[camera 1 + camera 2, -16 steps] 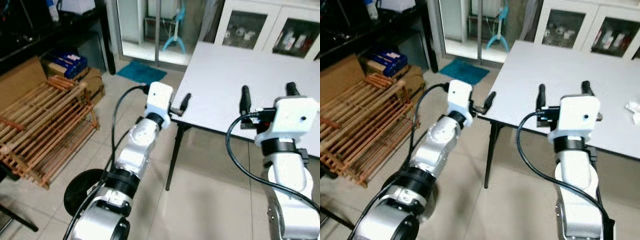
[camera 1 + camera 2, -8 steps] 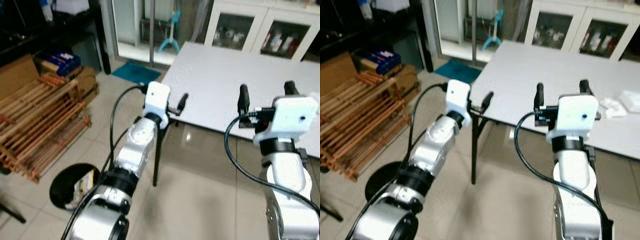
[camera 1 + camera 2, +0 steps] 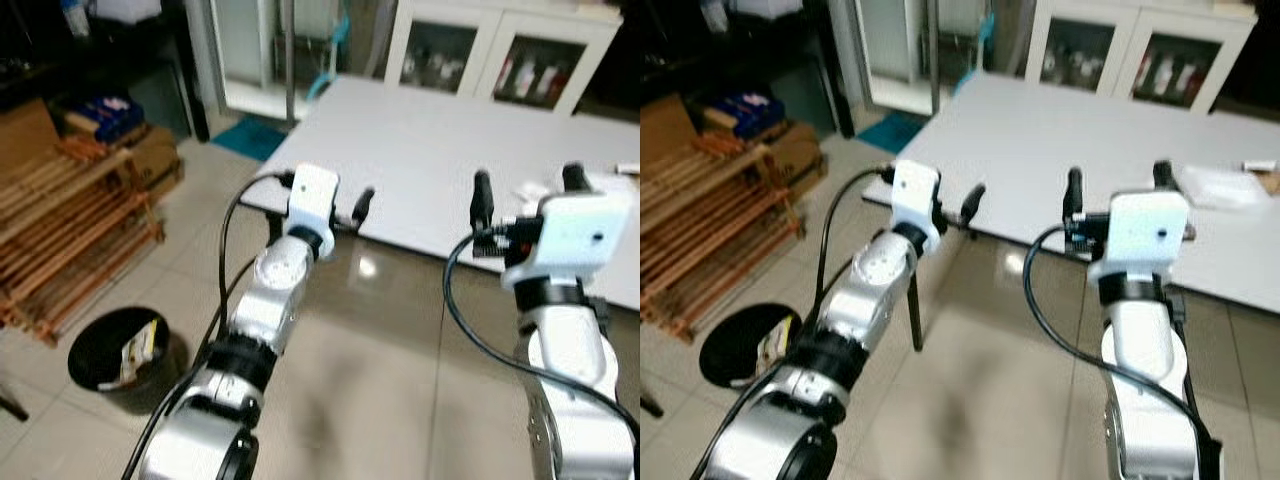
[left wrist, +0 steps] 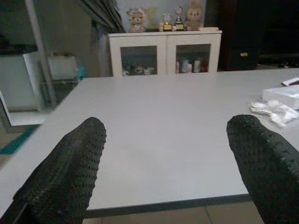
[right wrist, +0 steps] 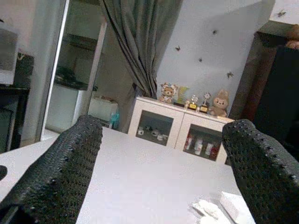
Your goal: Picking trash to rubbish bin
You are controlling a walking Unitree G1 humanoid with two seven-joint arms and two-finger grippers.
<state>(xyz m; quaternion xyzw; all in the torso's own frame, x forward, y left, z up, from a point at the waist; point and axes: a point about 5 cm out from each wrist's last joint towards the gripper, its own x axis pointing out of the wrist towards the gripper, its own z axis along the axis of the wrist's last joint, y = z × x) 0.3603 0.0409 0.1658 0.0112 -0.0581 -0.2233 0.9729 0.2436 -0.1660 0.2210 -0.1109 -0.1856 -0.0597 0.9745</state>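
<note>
Lower left of the left eye view: black rubbish bin [image 3: 110, 360] on the tiled floor [image 3: 390, 400], some trash already inside. Above it, at the left edge, a wooden slatted rack [image 3: 60, 235].

Centre left: left gripper [image 4: 163, 163] raised at the near edge of the white table [image 3: 450, 150], fingers [image 4: 65, 172] spread apart, nothing between them. Its wrist view looks across the tabletop; crumpled white tissue trash [image 4: 273, 111] lies at the right edge of that frame, above and beyond the right-hand finger, well apart from both fingers. A flat white packet [image 4: 286, 95] sits just behind the tissues.

Right of centre: right gripper [image 3: 520, 195] also held up at the table edge, fingers [image 5: 60, 168] wide apart, empty. In its wrist view the tissues [image 5: 205, 209] show low in the frame between the two fingers but far off on the table, not touching.

Upper right: white glass-door cabinet [image 3: 500, 60] behind the table, soft toys [image 5: 219, 102] on top.
</note>
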